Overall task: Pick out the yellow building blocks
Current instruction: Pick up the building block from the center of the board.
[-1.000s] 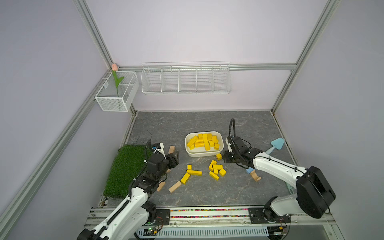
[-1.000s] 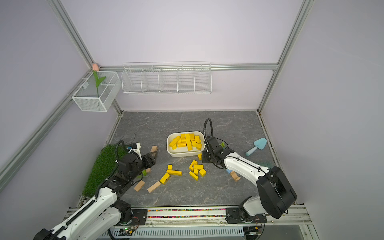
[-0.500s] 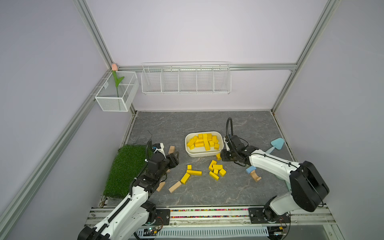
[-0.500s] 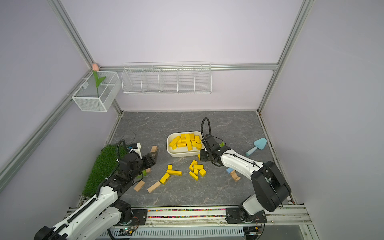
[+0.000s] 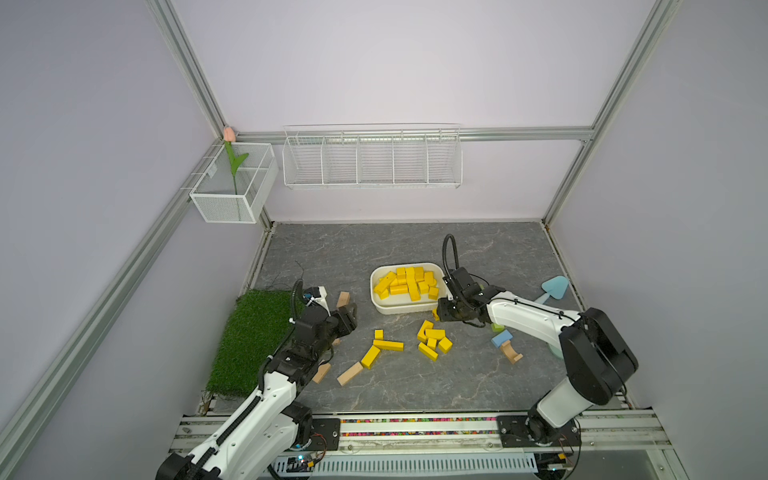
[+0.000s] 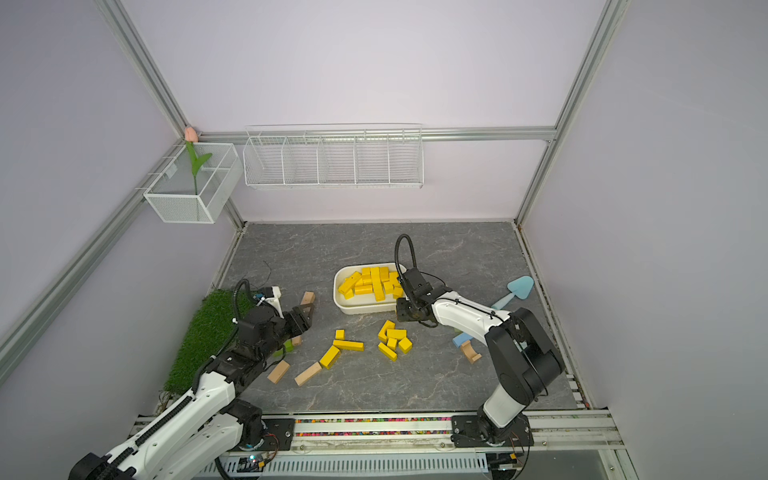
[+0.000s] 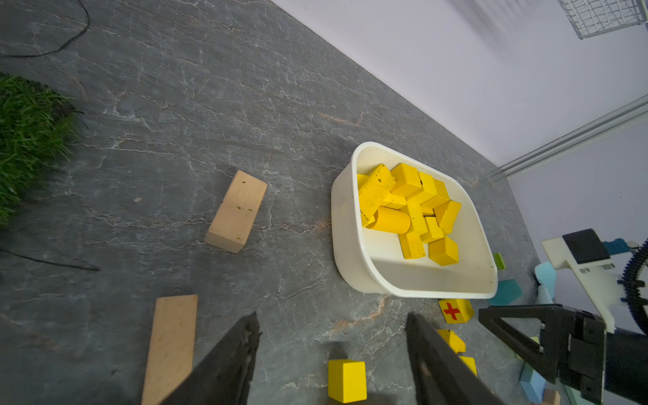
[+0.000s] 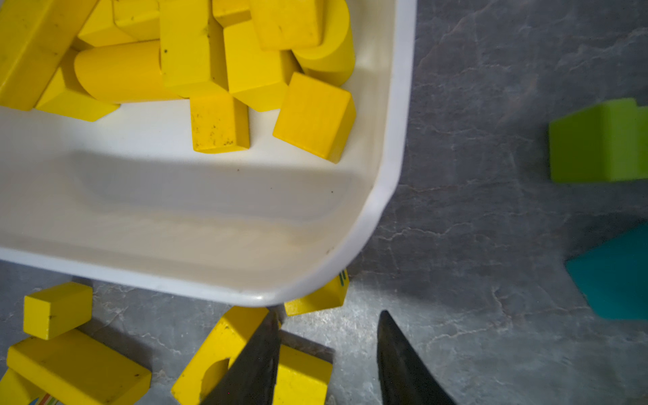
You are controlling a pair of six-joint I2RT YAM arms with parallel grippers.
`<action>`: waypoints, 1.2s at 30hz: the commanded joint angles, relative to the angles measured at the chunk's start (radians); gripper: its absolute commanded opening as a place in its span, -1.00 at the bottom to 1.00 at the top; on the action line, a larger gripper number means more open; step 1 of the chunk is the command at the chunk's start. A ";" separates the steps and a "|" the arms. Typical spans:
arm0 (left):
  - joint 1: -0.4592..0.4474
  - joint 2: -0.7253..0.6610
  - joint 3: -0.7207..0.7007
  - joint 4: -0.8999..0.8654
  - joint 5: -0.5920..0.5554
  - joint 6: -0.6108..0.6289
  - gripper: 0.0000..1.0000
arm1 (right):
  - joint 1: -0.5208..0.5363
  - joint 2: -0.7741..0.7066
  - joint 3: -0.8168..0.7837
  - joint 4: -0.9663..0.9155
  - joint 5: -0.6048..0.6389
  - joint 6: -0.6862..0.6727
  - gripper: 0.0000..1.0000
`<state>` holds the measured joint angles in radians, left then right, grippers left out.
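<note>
Yellow building blocks sit piled in the white tub, others outside.

There is 1 white tub with a heap of yellow blocks too piled up to count. 9 more yellow ones lie on the floor. There are 5 tan blocks, and 1 of them is an arch. I can see 3 green blocks, 1 light blue block, 1 teal block, 1 blue shovel, 1 grass mat, 2 wire baskets, 1 flower and 2 robot arms.
</note>
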<state>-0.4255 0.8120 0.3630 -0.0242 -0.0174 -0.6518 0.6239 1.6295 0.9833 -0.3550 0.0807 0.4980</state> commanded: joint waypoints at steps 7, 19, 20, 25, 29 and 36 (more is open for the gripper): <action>0.011 0.007 0.026 0.013 0.009 -0.016 0.37 | 0.017 0.053 0.060 -0.060 0.001 -0.003 -0.05; 0.015 0.004 0.022 0.014 0.011 -0.019 0.37 | 0.033 0.146 0.148 -0.144 0.027 -0.006 -0.07; 0.016 0.004 0.021 0.014 0.013 -0.019 0.37 | 0.035 0.151 0.154 -0.149 0.030 -0.006 -0.08; 0.017 0.000 0.019 0.016 0.013 -0.020 0.37 | 0.038 0.173 0.174 -0.169 0.035 -0.006 -0.11; 0.019 -0.002 0.018 0.015 0.013 -0.020 0.37 | 0.042 0.196 0.194 -0.185 0.039 -0.006 -0.20; 0.022 -0.005 0.017 0.015 0.017 -0.021 0.37 | 0.048 0.199 0.200 -0.190 0.047 -0.006 -0.36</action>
<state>-0.4114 0.8169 0.3630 -0.0238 -0.0017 -0.6617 0.6624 1.8149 1.1725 -0.5205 0.1123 0.4942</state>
